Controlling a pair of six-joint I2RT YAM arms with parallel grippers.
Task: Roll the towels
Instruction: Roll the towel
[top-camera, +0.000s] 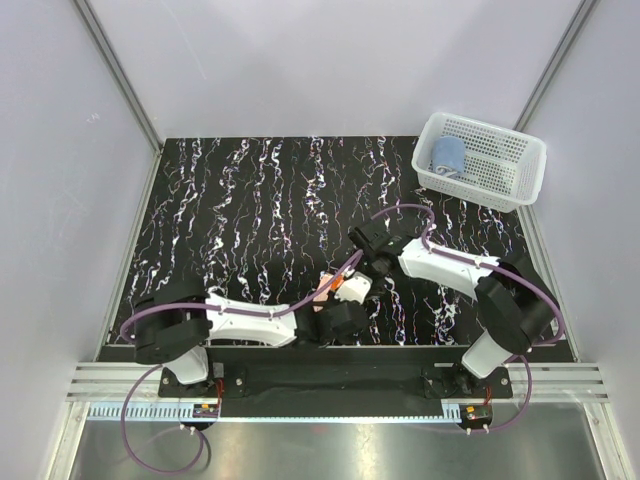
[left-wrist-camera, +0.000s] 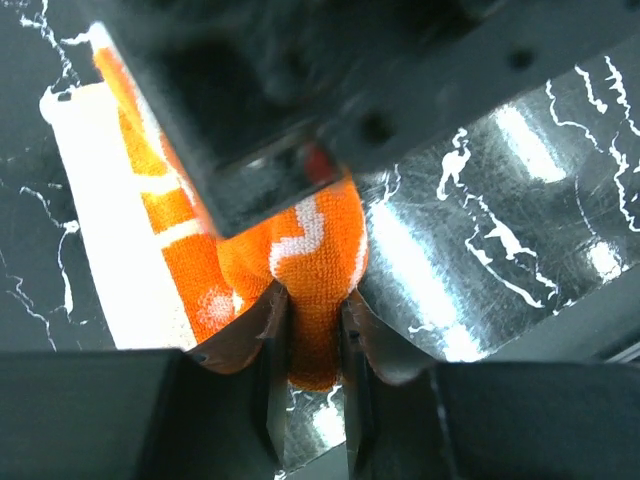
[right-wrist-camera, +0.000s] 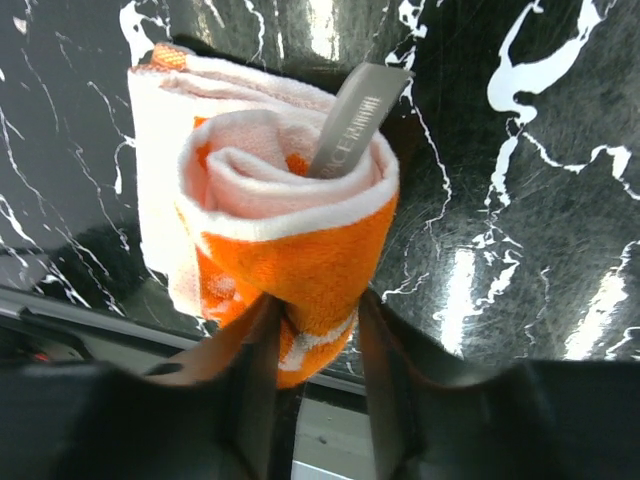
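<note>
The orange towel (top-camera: 343, 288) lies near the table's front middle, partly rolled, between both grippers. In the right wrist view its rolled end (right-wrist-camera: 290, 220) shows a white-edged spiral with a grey label in it. My right gripper (right-wrist-camera: 318, 335) is partly open around that roll. In the left wrist view my left gripper (left-wrist-camera: 310, 340) is shut on a fold of the same orange towel (left-wrist-camera: 310, 270). The light blue towel (top-camera: 448, 155) sits rolled in the white mesh basket (top-camera: 500, 175) at the back right.
The black marbled table top (top-camera: 250, 220) spreads behind the arms. Its front edge and a metal rail (top-camera: 330, 375) run just below the grippers. White walls enclose the left, back and right sides.
</note>
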